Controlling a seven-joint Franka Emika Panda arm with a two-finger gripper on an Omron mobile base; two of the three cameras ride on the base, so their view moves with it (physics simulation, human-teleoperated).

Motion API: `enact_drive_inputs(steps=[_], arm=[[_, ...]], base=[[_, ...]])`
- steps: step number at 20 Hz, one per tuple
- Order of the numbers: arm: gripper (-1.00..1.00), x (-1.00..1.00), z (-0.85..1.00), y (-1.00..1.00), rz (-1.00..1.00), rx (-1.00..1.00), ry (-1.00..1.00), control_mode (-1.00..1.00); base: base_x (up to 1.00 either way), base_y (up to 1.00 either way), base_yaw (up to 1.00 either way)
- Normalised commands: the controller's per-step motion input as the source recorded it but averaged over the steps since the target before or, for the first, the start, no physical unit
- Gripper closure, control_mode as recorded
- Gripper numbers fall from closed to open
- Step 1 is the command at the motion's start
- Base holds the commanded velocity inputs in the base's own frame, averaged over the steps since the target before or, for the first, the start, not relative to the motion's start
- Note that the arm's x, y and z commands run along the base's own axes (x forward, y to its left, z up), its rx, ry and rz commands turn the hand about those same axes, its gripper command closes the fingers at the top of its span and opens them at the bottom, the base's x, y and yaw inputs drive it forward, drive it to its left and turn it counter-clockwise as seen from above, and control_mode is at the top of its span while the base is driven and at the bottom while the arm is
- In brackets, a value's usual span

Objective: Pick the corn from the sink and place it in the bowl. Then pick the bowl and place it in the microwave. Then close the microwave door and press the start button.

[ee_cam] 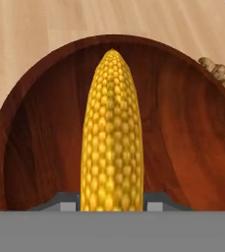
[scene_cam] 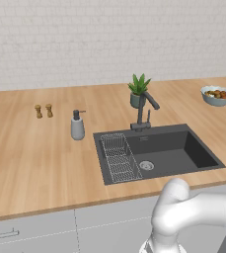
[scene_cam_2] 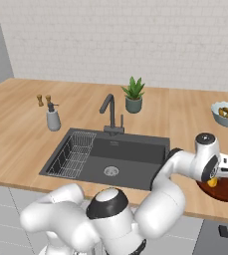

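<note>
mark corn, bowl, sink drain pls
corn [ee_cam: 112, 133], hand view, middle of the cob.
bowl [ee_cam: 182, 128], hand view, inner wall right of the cob.
sink drain [scene_cam: 146, 165], left base view, centre of the round steel drain.

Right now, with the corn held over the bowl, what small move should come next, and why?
Probably open the end effector and drop the corn. The hand view shows the cob between the fingers, pointing into the brown bowl, whose inside lies all around it. The sink holds no corn.
</note>
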Motion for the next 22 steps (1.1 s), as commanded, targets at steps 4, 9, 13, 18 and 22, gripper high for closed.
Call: enact_drive_inputs(steps=[4,9,13,18,22], arm=[[-1.00,0.27,-0.26,-0.19,0.00,0.01,0.00,-1.00],[-1.00,0.00,-0.08,0.00,0.00,0.00,0.00,-1.00],[-1.00,-0.11,0.39,0.23,0.00,0.00,-0.03,-1.00],[-1.00,-0.09,0.44,0.63,0.00,0.00,0.01,-1.00],[-1.00,0.25,0.00,0.48,0.00,-0.02,0.08,-1.00]], base=[[0.00,0.00,0.00],[0.00,0.00,0.00],[0.00,0.00,0.00],[0.00,0.00,0.00],[0.00,0.00,0.00]])
